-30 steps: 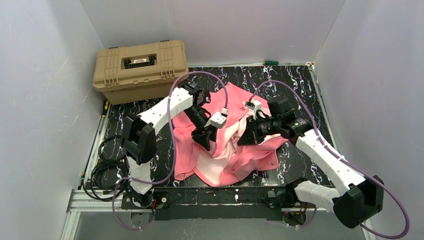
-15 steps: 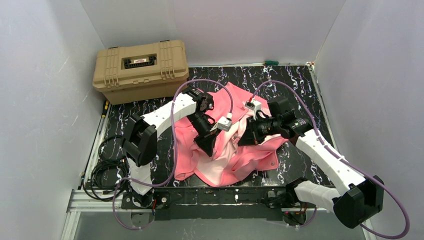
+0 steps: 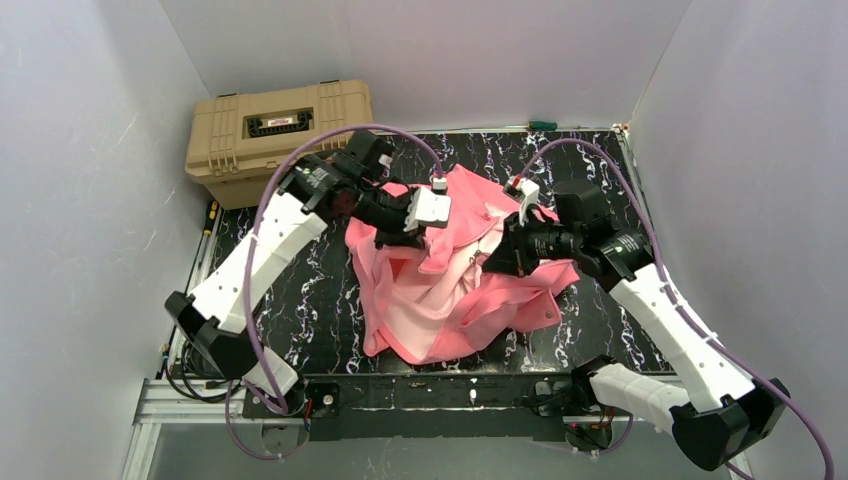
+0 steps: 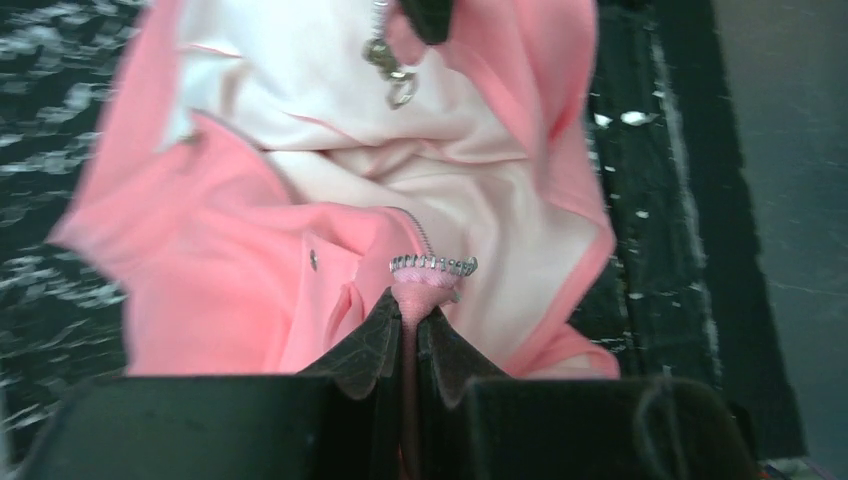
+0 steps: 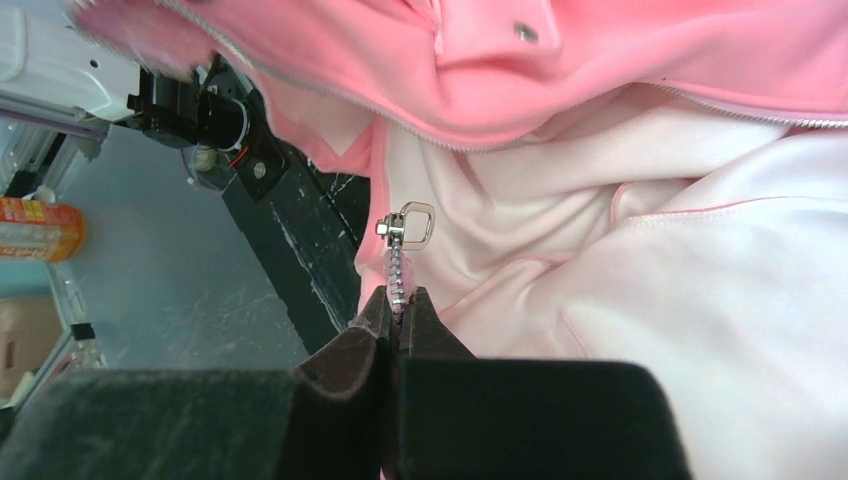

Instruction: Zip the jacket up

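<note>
**Top external.** Shows the jacket (image 3: 450, 300) heaped open on the middle of the black marbled table (image 3: 600, 170), pale lining up. Shows the left arm folded out wide to the left, elbow low near the table's left edge, forearm rising toward the tan case (image 3: 280, 135), wrist bent rightward so that the left pincer (image 3: 392, 238) bites into the jacket's left side. Shows the right arm stretched from the near-right corner, forearm angled up and inward, the right pincer (image 3: 497, 262) buried in the jacket's right side. Finds a white-and-red label on the case's dark handle, too small to read.

**Left wrist.** Looks down past the left pincer (image 4: 408, 330), clenched on a pinched fold of pink fabric topped by a short run of metal zipper teeth (image 4: 432, 265). Finds a snap (image 4: 313, 260) just left of that fold, and a silver zipper slider (image 4: 390, 75) hanging near the top edge beside a dark tip.

**Right wrist.** Looks along the right pincer (image 5: 397, 320), clenched on the zipper tape just beneath the zipper slider (image 5: 405, 225), ring pull upright. Finds pink shell above, pale lining to the right, a snap (image 5: 527, 32) near the top. Catches an orange label (image 5: 30, 243) at the left edge, blurred past reading.
</note>
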You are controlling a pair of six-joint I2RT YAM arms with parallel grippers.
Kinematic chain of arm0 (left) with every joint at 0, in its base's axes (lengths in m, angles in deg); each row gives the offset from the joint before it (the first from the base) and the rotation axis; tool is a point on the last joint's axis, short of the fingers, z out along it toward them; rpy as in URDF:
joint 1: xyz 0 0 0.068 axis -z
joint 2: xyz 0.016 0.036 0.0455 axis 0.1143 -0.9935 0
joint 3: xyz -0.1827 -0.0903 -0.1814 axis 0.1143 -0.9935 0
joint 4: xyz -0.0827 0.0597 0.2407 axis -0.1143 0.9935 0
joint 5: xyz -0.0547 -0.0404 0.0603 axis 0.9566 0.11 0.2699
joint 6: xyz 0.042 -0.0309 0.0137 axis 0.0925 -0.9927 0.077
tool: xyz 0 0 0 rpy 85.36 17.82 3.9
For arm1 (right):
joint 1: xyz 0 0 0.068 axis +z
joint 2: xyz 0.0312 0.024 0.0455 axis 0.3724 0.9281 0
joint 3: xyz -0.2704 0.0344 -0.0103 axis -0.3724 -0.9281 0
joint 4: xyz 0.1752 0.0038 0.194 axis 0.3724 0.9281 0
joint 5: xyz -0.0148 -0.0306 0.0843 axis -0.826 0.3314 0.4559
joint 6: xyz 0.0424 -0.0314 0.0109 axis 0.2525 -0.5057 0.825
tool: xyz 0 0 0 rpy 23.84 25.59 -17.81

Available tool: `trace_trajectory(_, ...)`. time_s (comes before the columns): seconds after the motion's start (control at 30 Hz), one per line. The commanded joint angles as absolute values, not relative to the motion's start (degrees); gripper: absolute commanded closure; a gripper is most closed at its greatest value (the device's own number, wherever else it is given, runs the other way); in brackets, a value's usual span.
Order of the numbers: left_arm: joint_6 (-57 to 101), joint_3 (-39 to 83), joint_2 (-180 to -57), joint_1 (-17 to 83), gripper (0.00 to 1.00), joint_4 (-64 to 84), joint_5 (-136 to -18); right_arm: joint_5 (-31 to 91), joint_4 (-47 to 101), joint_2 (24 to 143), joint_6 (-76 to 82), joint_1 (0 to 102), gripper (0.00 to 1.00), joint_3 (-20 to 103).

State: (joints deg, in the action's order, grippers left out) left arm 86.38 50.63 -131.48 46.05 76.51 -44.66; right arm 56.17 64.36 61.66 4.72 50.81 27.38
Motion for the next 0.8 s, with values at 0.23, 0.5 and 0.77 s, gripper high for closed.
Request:
trace_trajectory(0.23,81.63,87.54,-137.71,44.97,1.0,67.09,-74.32,47.28,68.23,57.01,0.85,50.87,0.99,37.7)
trace_trajectory(0.5,96.59,77.58,-130.67,50.58,1.0,68.56,-83.28,50.27,69.81,57.52,0.95,50.95,0.99,42.0)
trace_trajectory(0.77,89.95,51.39,-120.83,61.56,1.0,73.4,-73.0,62.17,75.24,57.2,-0.83,51.42,0.99,39.58)
